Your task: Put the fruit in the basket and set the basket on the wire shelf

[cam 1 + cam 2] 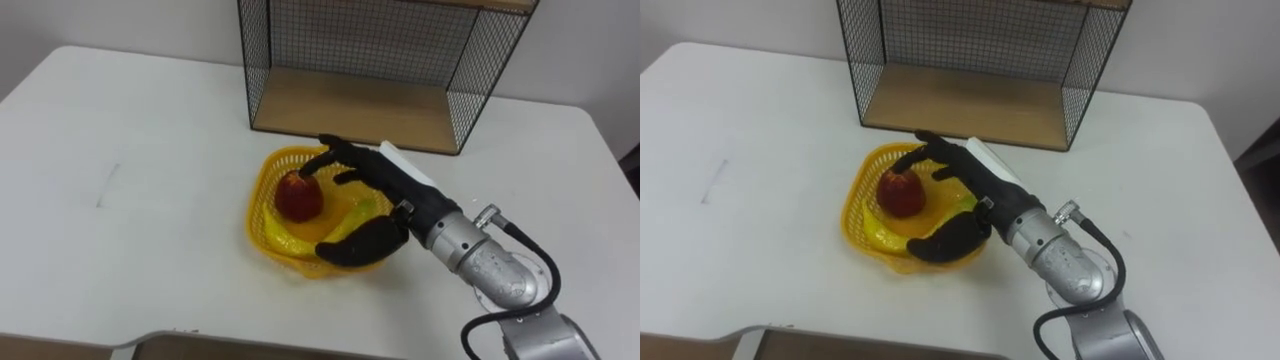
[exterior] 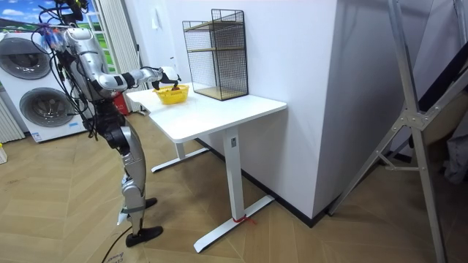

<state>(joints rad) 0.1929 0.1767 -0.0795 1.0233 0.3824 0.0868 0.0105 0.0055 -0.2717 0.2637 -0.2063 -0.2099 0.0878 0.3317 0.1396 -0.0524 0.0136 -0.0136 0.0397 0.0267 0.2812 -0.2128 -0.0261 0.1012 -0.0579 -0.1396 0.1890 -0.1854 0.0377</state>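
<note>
A yellow mesh basket (image 1: 260, 205) stands on the white table (image 1: 140, 170), just in front of the black wire shelf (image 1: 350, 110) with its wooden board. In the basket lie a red apple (image 1: 298, 197) and a yellow banana (image 1: 352, 215). My right hand (image 1: 385, 180) reaches in from the lower right and hovers over the basket. Its fingers stretch out above the apple, fingertips at the apple's top. Its thumb lies along the basket's near rim. In the room view I stand at the table's left end with that arm out to the basket (image 2: 172, 95).
The wire shelf's lower level is open towards me, right behind the basket. Bare tabletop spreads left of the basket. The table's near edge (image 1: 150, 340) runs along the bottom. Washing machines (image 2: 33, 88) stand behind me in the room view.
</note>
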